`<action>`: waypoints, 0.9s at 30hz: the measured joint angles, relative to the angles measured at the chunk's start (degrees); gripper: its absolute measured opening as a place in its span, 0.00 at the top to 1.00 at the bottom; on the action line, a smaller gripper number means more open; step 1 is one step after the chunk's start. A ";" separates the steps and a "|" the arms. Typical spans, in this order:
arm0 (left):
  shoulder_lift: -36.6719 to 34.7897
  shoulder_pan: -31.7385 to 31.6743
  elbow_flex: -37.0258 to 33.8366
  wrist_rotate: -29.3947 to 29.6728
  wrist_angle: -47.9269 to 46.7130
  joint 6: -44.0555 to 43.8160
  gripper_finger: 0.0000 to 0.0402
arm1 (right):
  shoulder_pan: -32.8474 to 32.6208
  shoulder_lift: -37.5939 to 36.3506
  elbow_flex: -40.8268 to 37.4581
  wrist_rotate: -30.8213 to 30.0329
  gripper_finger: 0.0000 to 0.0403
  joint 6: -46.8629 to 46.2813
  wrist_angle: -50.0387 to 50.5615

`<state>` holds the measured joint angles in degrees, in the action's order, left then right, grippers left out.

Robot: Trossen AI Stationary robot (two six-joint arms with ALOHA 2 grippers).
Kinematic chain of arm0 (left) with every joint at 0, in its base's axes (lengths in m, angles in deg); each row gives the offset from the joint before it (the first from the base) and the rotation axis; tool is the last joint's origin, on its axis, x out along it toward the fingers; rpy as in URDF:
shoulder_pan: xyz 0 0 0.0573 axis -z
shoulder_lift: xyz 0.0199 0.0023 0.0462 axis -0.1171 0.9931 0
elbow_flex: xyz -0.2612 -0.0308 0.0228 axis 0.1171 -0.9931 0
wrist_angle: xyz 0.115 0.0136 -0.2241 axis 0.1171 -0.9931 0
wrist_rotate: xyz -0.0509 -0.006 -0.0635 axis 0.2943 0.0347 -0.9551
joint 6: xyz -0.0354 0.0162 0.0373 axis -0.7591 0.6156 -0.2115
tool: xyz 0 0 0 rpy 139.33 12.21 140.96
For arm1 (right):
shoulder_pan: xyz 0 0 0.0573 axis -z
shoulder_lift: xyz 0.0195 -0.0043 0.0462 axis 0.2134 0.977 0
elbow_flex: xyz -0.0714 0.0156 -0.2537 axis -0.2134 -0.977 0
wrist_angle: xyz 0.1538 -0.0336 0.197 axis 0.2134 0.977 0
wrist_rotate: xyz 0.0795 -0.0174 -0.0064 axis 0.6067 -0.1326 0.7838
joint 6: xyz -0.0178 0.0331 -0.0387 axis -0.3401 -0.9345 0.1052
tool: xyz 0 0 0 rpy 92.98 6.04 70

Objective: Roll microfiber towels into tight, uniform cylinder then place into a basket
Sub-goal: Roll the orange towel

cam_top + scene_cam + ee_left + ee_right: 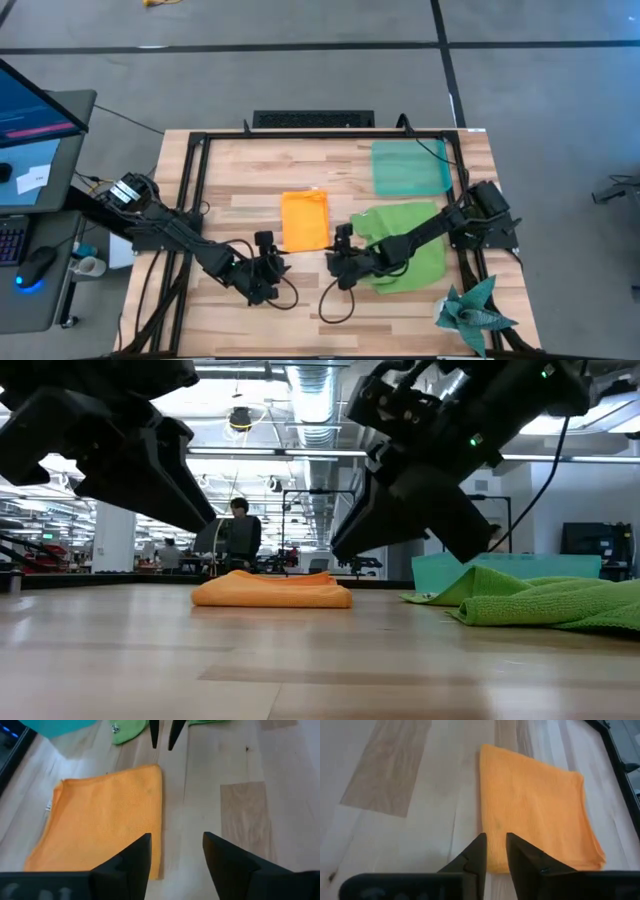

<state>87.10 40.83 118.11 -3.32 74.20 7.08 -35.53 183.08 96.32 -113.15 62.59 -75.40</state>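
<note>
The orange towel (305, 220) lies folded flat on the table's middle; it also shows in the low view (272, 590), the left wrist view (105, 815) and the right wrist view (535, 805). The lime green towel (408, 245) lies crumpled to its right, partly under my right arm. The teal basket (408, 168) stands at the far right. My left gripper (265, 242) (176, 837) is open and empty, just near-left of the orange towel. My right gripper (343, 237) (496, 836) stands at the towel's near right corner with a narrow gap between its fingers, holding nothing.
A dark teal spiky star-shaped cloth (472, 312) lies at the table's near right corner. A black frame (200, 140) runs around the tabletop. Bare wood lies left of the orange towel and along the near edge. A person (240, 530) stands far behind the table.
</note>
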 joint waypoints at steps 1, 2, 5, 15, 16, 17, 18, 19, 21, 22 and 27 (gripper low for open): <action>0.09 0.00 0.01 0.01 0.01 0.30 0.57 | 0.00 -0.02 0.00 0.00 0.74 0.00 0.14; 0.56 -0.05 0.05 0.10 0.16 0.51 0.57 | 0.00 -0.05 -0.03 0.00 0.72 -0.02 0.27; 2.34 -0.17 0.06 1.17 -0.27 0.60 0.58 | 0.09 -0.52 -0.03 0.00 0.66 -0.04 -0.01; 8.44 -2.96 0.02 2.23 -0.24 0.63 0.59 | 1.65 -0.04 -0.04 6.41 0.54 -0.25 0.30; 8.44 -3.34 0.02 2.24 -0.58 0.63 0.59 | 2.03 -0.04 -0.04 6.97 0.54 -0.24 0.41; 8.44 -3.80 0.02 2.18 -0.43 0.63 0.59 | 2.43 -0.04 -0.04 7.18 0.54 -0.24 0.33; 8.44 -4.26 0.02 2.14 -0.31 0.72 0.60 | 2.84 -0.04 -0.04 7.26 0.54 -0.24 0.23; 8.44 -4.66 0.02 2.14 -0.35 0.90 0.60 | 3.30 -0.04 -0.04 7.42 0.53 -0.24 0.22; 8.41 -5.44 0.02 1.77 -0.36 1.30 0.60 | 4.23 -0.04 -0.04 8.10 0.54 -0.47 0.28; 8.41 -5.92 0.02 0.69 -0.37 1.32 0.60 | 4.76 -0.04 -0.06 9.02 0.54 -0.99 0.26; 8.41 -7.14 0.02 -3.70 -0.44 1.75 0.60 | 6.54 -0.04 -1.25 12.04 0.54 -3.06 0.19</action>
<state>95.52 33.69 118.13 -7.02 73.76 8.83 -28.99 183.04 95.06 -101.11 59.53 -75.20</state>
